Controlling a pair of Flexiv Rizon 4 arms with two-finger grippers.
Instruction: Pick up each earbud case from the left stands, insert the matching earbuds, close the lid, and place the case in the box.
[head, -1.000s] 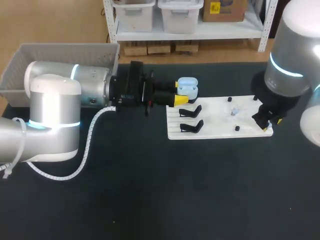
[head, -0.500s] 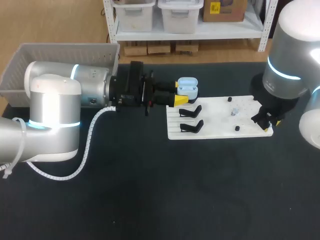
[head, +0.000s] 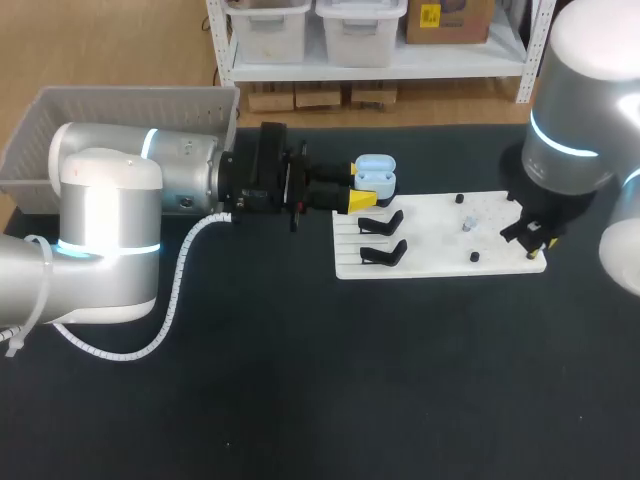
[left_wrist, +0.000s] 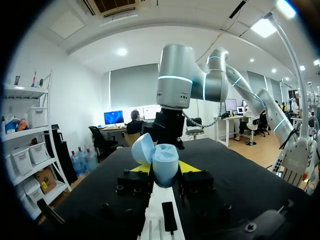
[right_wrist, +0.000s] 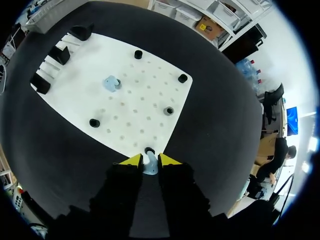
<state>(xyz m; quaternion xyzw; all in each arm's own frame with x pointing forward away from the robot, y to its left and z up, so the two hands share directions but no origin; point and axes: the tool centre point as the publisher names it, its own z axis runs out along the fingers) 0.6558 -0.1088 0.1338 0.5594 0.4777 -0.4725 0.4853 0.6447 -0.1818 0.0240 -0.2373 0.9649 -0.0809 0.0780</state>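
The left end effector (head: 357, 187) is clamping an open pale-blue earbud case (head: 376, 172) from two sides, holding it at the eleven o'clock corner of a white board (head: 430, 262) that is lying on the dark worktop (head: 330, 380). Seen from the left wrist, the case's lid (left_wrist: 142, 149) is tipping back while a yellow tip is pressing on each flank of its body; whether the case is touching the stand under it cannot be told. At the board's three o'clock edge, the right end effector (right_wrist: 150, 161) is pointing straight down, its two fingers drawn close and pinching a small pale-blue earbud (right_wrist: 149, 168), just beside a black peg (right_wrist: 149, 150). A second earbud (head: 468, 222) is sitting on the board, a little toward one o'clock of its middle, apart from both arms. Two black stands (head: 381, 222) are sitting side by side at the board's nine o'clock end, just beside the left end effector. A grey bin (head: 120, 105) is sitting at the worktop's ten o'clock corner, behind the left arm.
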